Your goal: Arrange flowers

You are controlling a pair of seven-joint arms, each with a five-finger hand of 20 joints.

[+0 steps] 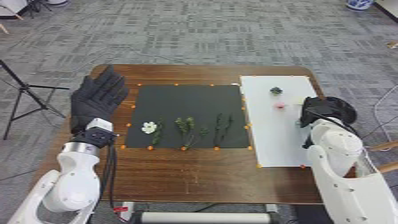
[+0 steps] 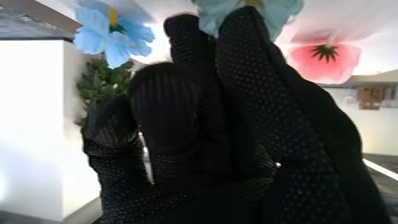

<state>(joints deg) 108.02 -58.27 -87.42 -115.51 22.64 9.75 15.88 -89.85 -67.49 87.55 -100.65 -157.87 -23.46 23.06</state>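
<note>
Right hand (image 1: 330, 107) at right edge of white sheet (image 1: 274, 140); cannot tell whether grasping. Pink flower (image 1: 280, 105) on sheet, left of hand; 2 blue flowers (image 2: 114, 36) near hand, right wrist view. Left hand (image 1: 98, 95) released, empty.

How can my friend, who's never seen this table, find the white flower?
Find the brown table, then the dark mat on it. Go to the mat's near corner on the robot's left. The white flower lies there, the mat's only white bloom; its neighbours to the right are green stems.
</note>
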